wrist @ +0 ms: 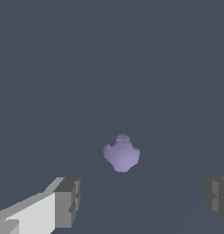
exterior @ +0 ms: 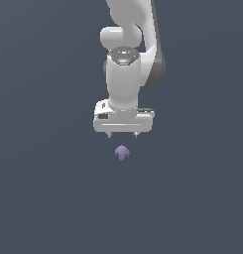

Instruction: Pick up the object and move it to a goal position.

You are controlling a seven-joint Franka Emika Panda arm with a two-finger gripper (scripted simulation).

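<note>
My two fingertips (wrist: 67,201) sit nearest the wrist camera, spread wide with nothing between them. My gripper (exterior: 122,134) hangs above the object (wrist: 121,153), which lies apart from me, ahead of the gap and roughly centred between the jaws. It is a small, lumpy, matte lavender thing; I judge it light and probably rigid, not slippery. I would close across its rounded middle, avoiding the knobs. I see no containers anywhere.
</note>
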